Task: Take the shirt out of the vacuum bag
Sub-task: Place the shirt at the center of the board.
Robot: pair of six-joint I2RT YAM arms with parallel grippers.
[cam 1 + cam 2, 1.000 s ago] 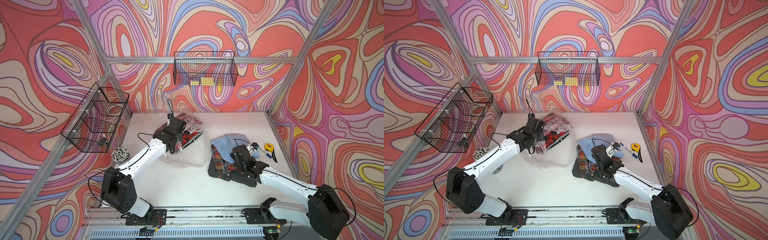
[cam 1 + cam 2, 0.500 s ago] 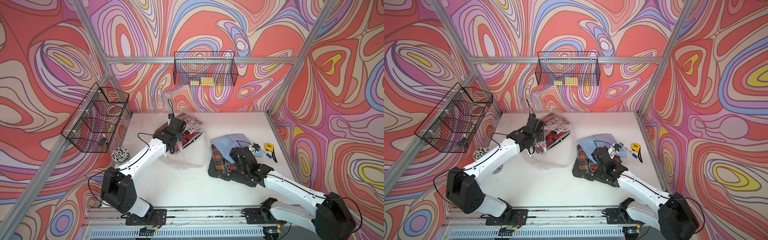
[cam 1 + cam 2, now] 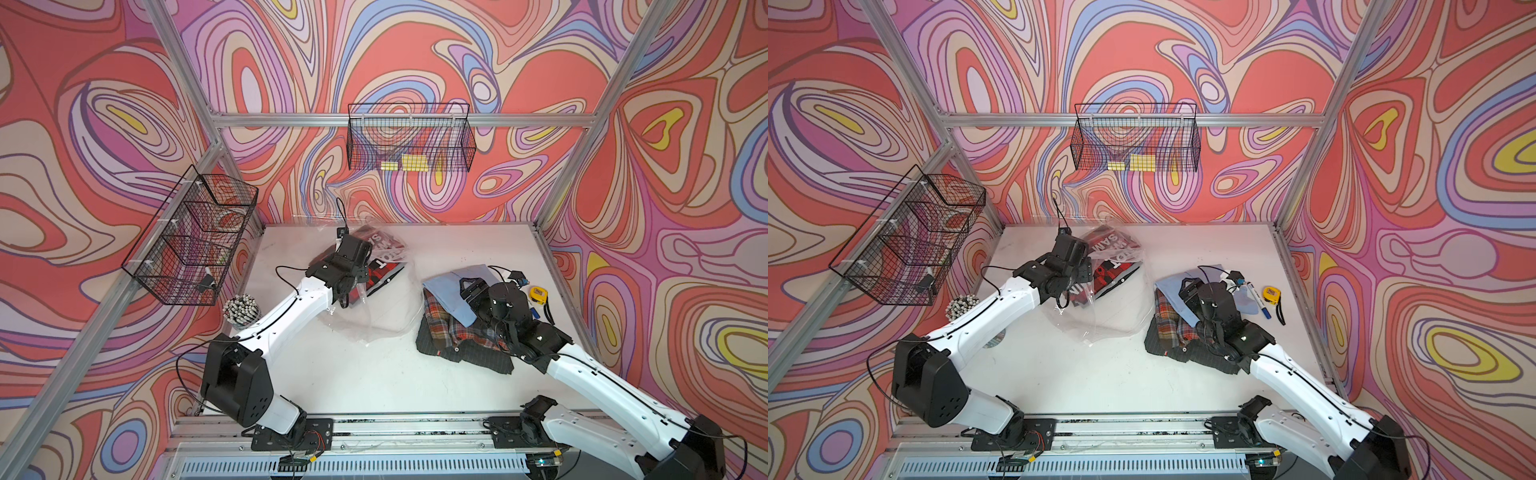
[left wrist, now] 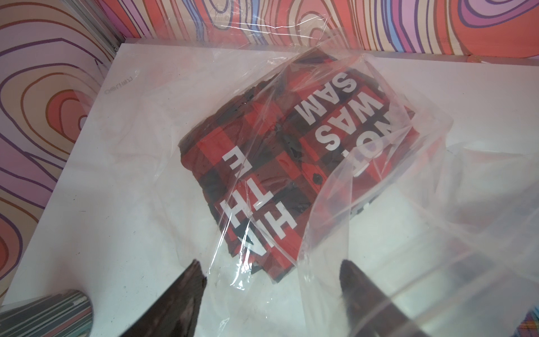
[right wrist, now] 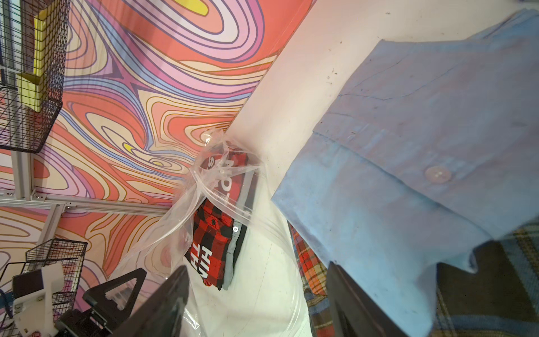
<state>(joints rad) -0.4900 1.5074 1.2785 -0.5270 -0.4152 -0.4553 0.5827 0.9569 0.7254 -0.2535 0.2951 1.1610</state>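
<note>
The vacuum bag (image 3: 384,309) (image 3: 1115,309) lies crumpled and clear mid-table. Inside its folds rests a folded red-and-black checked shirt (image 3: 384,259) (image 4: 262,163) (image 5: 211,242) with white letters, on top of a grey one. My left gripper (image 3: 357,268) (image 4: 271,262) stands open over the bag's plastic, just short of that shirt, with only loose film between the fingers. My right gripper (image 3: 473,291) (image 5: 258,267) is open above a pile outside the bag: a light blue shirt (image 3: 451,289) (image 5: 408,146) on a plaid shirt (image 3: 440,322) and a dark one (image 3: 469,357).
A cup of pens (image 3: 241,309) stands at the left edge beside my left arm. A yellow tape measure (image 3: 538,294) and a blue marker (image 3: 1258,297) lie at the right edge. Wire baskets hang on the left wall (image 3: 191,237) and back wall (image 3: 411,143).
Both grippers have gone from shut to open. The right arm has let go of the shirt pile and drawn back a little; the left arm has stayed over the bag.
</note>
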